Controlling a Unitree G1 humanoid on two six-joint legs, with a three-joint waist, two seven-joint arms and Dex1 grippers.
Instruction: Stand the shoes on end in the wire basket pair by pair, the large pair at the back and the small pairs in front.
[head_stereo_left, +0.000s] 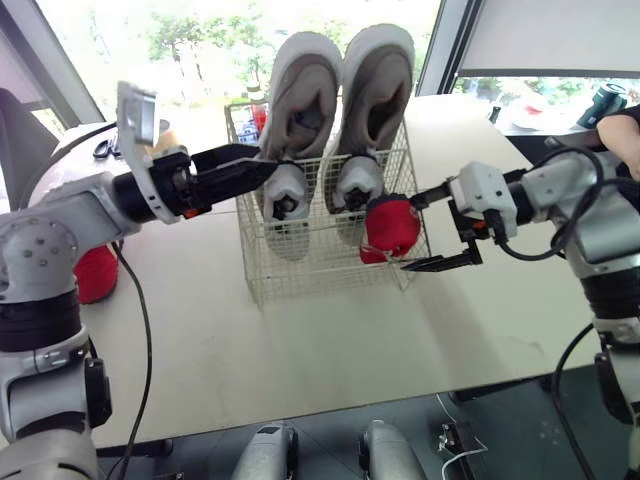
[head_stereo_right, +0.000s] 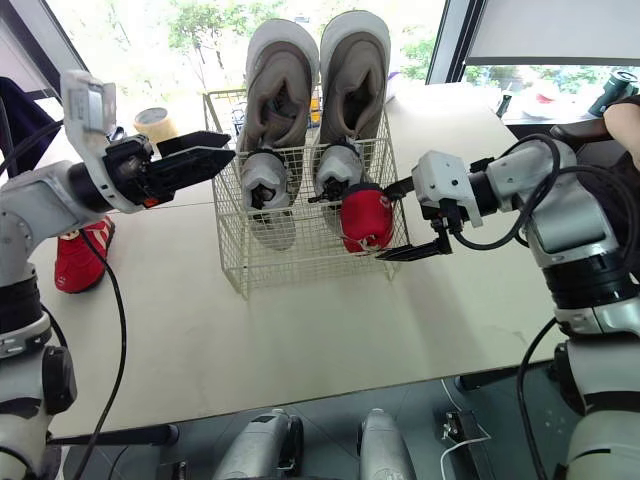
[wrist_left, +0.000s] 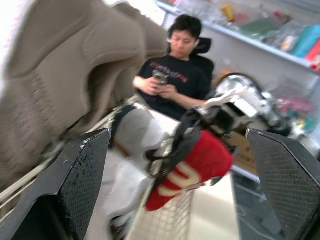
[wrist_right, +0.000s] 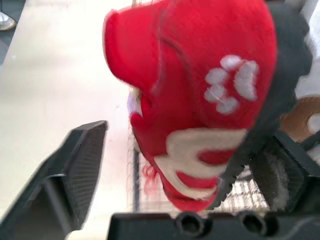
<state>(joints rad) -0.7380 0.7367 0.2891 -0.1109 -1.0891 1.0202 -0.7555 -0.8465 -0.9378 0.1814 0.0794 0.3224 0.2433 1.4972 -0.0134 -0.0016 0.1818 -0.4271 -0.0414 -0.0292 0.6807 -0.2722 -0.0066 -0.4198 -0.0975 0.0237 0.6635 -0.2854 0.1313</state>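
Observation:
A white wire basket (head_stereo_left: 320, 268) stands mid-table. Two large beige shoes (head_stereo_left: 305, 90) stand on end at its back. A small grey-and-white pair (head_stereo_left: 285, 195) stands in front of them. One small red shoe (head_stereo_left: 390, 225) is upright at the basket's front right corner, between the fingers of my right gripper (head_stereo_left: 412, 232). That gripper is open, and one finger (wrist_right: 75, 170) is clearly off the shoe. The second red shoe (head_stereo_right: 78, 258) lies on the table at far left. My left gripper (head_stereo_left: 265, 162) is open and empty at the basket's left rim, beside the left grey shoe.
A tape roll (head_stereo_right: 152, 122) and scissors (head_stereo_left: 103, 148) lie at the back left of the table. A person (wrist_left: 175, 75) sits beyond the table's right side, an arm (head_stereo_left: 620, 130) reaching near my right arm. The table's front edge (head_stereo_left: 330, 400) is close.

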